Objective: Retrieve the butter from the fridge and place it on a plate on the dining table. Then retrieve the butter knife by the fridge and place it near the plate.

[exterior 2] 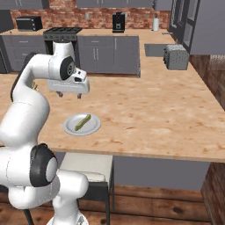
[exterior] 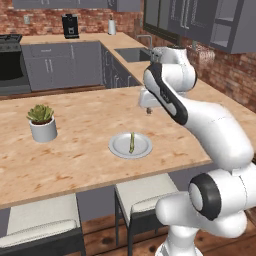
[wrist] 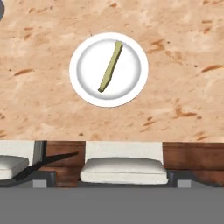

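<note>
The butter (exterior: 132, 142) (exterior 2: 82, 121) (wrist: 110, 66), a thin yellowish-olive stick, lies on the round light plate (exterior: 120, 147) (exterior 2: 70, 128) (wrist: 131, 83). The plate rests on the wood-grain dining table (exterior: 85, 160) (exterior 2: 149, 118) (wrist: 175, 52), close to its near edge. My gripper (exterior: 148, 112) (exterior 2: 69, 95) hangs open and empty above the table, a little beyond the plate and well clear of the butter. The fridge and the butter knife are out of view.
A potted plant (exterior: 42, 121) stands on the table left of the plate. Cushioned stools (exterior: 145, 195) (wrist: 124, 168) sit under the near edge. Behind are a sink (exterior: 134, 54), a toaster (exterior 2: 176, 57), a stove (exterior 2: 61, 31) and a coffee machine (exterior: 70, 26).
</note>
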Controlling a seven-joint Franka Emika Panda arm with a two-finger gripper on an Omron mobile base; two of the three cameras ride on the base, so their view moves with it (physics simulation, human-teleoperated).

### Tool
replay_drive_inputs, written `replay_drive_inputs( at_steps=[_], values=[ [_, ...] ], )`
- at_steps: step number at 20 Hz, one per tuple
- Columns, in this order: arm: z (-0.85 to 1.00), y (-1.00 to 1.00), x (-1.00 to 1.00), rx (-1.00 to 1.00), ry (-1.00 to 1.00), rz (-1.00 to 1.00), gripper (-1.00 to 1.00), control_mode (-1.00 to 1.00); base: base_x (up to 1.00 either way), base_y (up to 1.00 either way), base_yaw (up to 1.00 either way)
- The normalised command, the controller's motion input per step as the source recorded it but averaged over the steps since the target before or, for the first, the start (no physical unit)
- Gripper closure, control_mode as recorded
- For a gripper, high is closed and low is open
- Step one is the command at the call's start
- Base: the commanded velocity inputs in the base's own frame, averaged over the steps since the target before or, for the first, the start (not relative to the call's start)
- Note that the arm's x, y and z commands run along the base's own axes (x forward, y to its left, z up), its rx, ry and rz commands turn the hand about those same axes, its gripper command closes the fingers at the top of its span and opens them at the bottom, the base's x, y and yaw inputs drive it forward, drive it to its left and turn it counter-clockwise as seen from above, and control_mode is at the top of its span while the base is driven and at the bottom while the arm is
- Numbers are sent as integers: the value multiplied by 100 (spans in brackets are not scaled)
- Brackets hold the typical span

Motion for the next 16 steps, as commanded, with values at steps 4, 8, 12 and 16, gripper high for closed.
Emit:
replay_drive_inputs(
  at_steps=[4,8,12,16],
  values=[
    [2,0,-100,-3,-25,1,-100,-100,0,0,0],
    [0,0,-90,-1,-7,0,-100,-100,0,0,0],
    [0,0,-71,0,1,0,-100,-100,0,0,0],
    [0,0,-66,0,1,0,-100,-100,0,0,0]
  ],
)
